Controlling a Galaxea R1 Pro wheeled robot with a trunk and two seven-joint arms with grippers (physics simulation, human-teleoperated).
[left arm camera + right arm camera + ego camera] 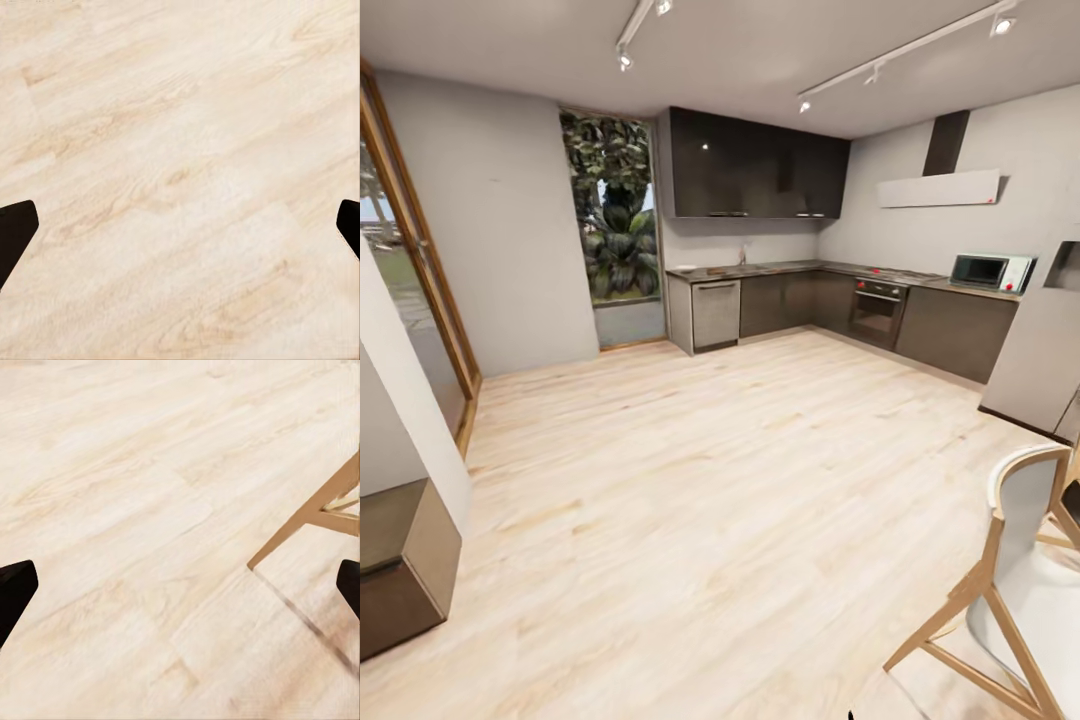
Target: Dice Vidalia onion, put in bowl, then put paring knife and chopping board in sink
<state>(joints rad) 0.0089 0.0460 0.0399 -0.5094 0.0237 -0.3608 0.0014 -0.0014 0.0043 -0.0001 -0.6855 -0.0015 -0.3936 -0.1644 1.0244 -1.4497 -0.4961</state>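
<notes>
pale wood-grain floor (690, 500), dark cabinets (790, 300), white chair (1030, 560).

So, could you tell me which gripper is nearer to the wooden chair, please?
Right. The right gripper hangs over the floor with the chair leg just beside it; the left gripper has just bare floorboards beneath it.

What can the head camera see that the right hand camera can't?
The head view takes in the far kitchen: the countertop, the oven, the microwave and a window with plants. The right wrist view looks down past the spread fingertips of the right gripper, nothing between them. Both show the pale wooden floor and the wooden chair, the wrist view catching just its leg.
</notes>
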